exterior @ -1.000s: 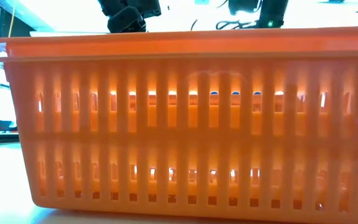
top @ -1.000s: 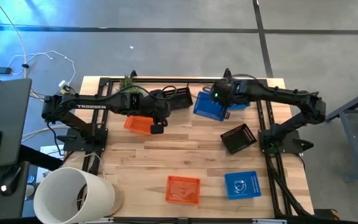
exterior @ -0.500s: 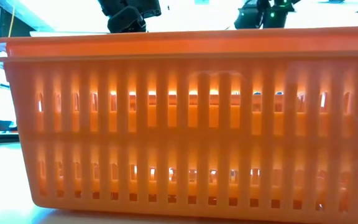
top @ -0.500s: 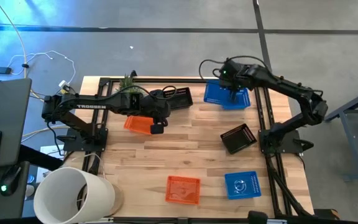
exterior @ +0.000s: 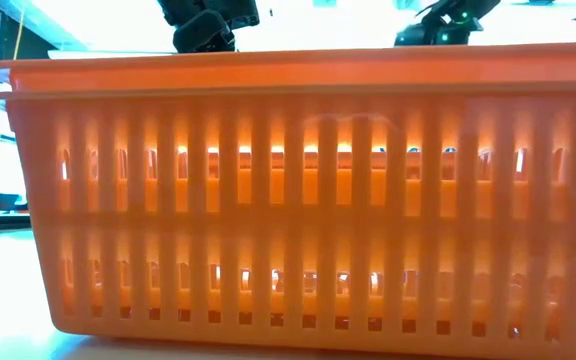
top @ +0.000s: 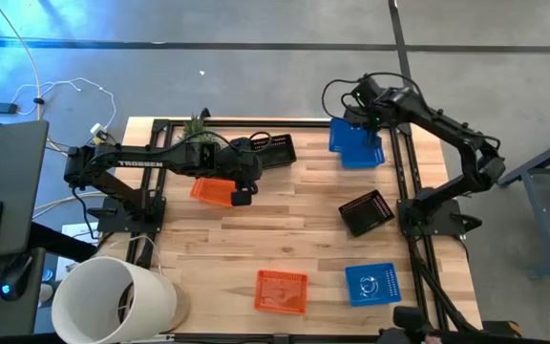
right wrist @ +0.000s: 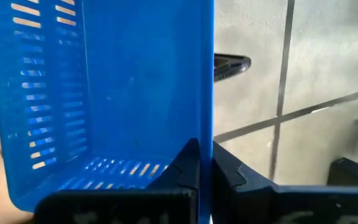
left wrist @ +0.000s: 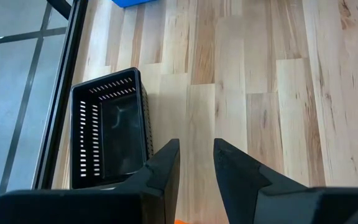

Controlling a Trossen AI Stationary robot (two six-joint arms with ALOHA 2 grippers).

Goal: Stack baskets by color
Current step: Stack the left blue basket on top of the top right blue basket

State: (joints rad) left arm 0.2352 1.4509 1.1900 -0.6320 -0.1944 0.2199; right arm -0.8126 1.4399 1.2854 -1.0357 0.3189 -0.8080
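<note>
The right gripper (right wrist: 205, 163) is at the far right corner of the table (top: 294, 229), its jaws pinched tight on the thin wall of a blue basket (top: 355, 145); in the right wrist view that wall (right wrist: 207, 74) runs straight out from between the two fingers, and the basket's open hollow lies to one side of them. The left gripper (left wrist: 196, 163) hangs over the far left part of the table with its jaws partly open and nothing between them. An orange basket (top: 213, 191) sits just beneath and behind those jaws, and whether it touches them cannot be told. A black basket (left wrist: 109, 127) lies ahead of the left jaws and slightly to one side, along the dark rail at the table's far edge. Well away from both grippers, a second black basket (top: 367, 212) sits tilted at the right side, and near the front edge an orange basket (top: 282, 290) and another blue basket (top: 371, 284) lie side by side, apart. A white bucket (top: 113, 301) stands at the front left corner.
</note>
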